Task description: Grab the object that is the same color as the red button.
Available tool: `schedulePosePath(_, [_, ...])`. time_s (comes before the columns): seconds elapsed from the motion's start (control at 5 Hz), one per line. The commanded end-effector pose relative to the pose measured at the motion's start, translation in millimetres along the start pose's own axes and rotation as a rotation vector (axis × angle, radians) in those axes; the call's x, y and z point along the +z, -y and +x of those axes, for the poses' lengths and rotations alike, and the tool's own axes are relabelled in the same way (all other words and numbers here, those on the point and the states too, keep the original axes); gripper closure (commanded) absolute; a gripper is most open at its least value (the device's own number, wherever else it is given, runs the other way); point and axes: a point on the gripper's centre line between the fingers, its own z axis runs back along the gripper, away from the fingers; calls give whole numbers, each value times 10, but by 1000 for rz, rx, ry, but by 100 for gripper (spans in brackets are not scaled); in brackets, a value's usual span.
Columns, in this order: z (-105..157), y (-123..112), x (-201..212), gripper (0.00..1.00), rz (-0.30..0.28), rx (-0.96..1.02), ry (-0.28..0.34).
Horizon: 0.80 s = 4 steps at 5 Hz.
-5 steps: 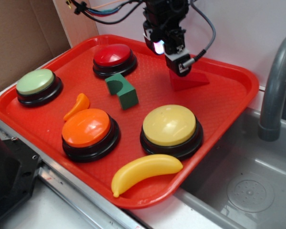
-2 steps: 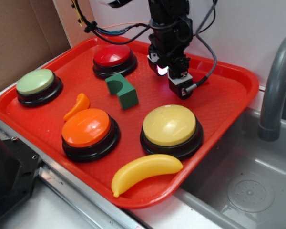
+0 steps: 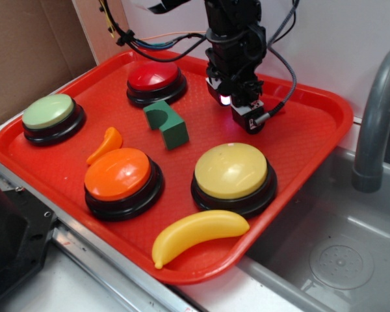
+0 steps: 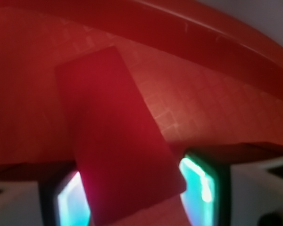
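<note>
The black robot gripper (image 3: 242, 112) is down low on the red plastic tray (image 3: 325, 123), right of the glossy red dome button (image 3: 154, 75). From the wrist view the small dark-red matte wedge block (image 4: 118, 146) lies directly under it, between the 2 lit fingers (image 4: 200, 186). I cannot tell whether they are pinching it. The reach looks done; the squeeze and lift appear left.
</note>
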Motion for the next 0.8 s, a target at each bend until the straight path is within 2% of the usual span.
schedulePosePath(0.0, [-242, -47, 613, 100, 60, 136, 13])
schedulePosePath(0.2, [-462, -83, 1137, 100, 116, 285, 15])
schedulePosePath(0.4, [-592, -117, 1654, 100, 121, 408, -10])
schedulePosePath(0.6, [-842, -197, 2183, 100, 153, 539, -66])
